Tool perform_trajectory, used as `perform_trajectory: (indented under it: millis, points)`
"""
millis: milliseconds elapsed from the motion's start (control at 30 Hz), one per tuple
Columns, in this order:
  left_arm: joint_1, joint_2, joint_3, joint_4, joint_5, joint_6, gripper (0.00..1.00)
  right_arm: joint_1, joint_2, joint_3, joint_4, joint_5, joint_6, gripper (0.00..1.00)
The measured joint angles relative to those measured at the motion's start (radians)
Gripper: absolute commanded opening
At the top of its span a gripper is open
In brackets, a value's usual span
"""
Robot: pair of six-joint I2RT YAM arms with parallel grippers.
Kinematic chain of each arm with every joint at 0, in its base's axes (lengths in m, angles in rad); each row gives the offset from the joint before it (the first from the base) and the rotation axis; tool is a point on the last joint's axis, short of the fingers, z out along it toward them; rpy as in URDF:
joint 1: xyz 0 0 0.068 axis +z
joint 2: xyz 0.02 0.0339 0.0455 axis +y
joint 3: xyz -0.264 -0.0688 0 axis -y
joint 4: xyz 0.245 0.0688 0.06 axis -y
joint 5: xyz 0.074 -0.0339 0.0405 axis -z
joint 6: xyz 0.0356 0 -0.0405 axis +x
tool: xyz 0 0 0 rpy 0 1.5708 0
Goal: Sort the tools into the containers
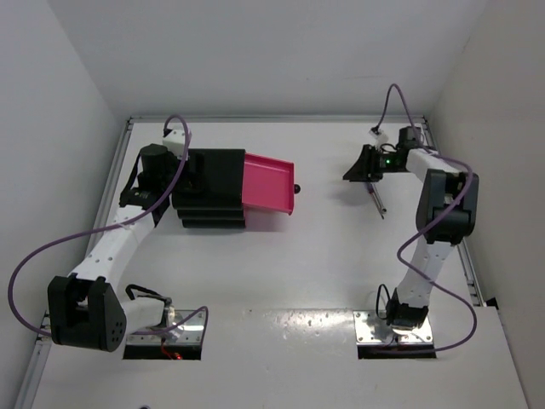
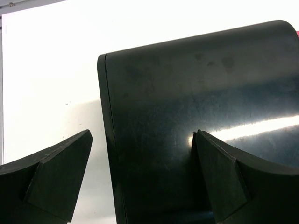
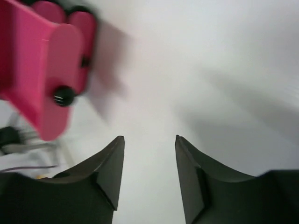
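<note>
Top view: the black cabinet [image 1: 213, 183] sits left of centre on the white surface [image 1: 324, 281]. One magenta drawer [image 1: 269, 182] sticks out of its right side, with its round black knob [image 1: 296, 187] at the far right end. The left gripper [image 1: 174, 183] is at the cabinet's left side, and the arm reaches up from the lower left of the frame.

Left wrist view: the left gripper [image 2: 142, 135] has its jaws open. The cabinet's [image 2: 201, 88] rounded black edge runs between the two fingers. The left-hand finger [image 2: 56, 177] is clear of the cabinet, with white surface showing in the gap. The right-hand finger [image 2: 229, 182] lies over the black panel; contact cannot be told.

Top view, right side: the right gripper [image 1: 358, 169] is in the upper right, pointing left toward the drawer and well apart from it. A slim tool [image 1: 375, 201] lies on the surface just below the gripper, slanted, and the jaws are not on it.

Right wrist view: the right gripper [image 3: 149, 172] has its jaws open, with only bare white surface between the fingers [image 3: 110, 172]. The magenta drawer fronts [image 3: 46, 84] are blurred in the upper left, and one black knob [image 3: 63, 95] shows on them. The tool is not seen in this view.
</note>
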Motion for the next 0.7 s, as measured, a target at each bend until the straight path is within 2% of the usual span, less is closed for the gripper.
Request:
perform_trajectory:
  millis: [100, 200, 400, 500, 700]
  points:
    - [-0.001, 0.000, 0.000, 0.000, 0.000, 0.006, 1.00, -0.035, -0.061, 0.011, -0.062, 0.178, -0.126, 0.37]
    - [-0.001, -0.001, 0.000, 0.000, 0.000, 0.012, 1.00, -0.016, -0.082, 0.053, -0.098, 0.335, -0.217, 0.32]
    - [-0.001, -0.002, 0.000, 0.000, -0.003, 0.017, 1.00, 0.028, -0.052, 0.174, -0.146, 0.524, -0.330, 0.32]
    - [-0.001, -0.002, 0.000, 0.000, -0.006, 0.017, 1.00, 0.031, -0.025, 0.200, -0.156, 0.599, -0.360, 0.39]
    - [-0.001, -0.002, 0.000, 0.000, -0.008, 0.017, 1.00, 0.033, 0.035, 0.211, -0.180, 0.710, -0.386, 0.43]
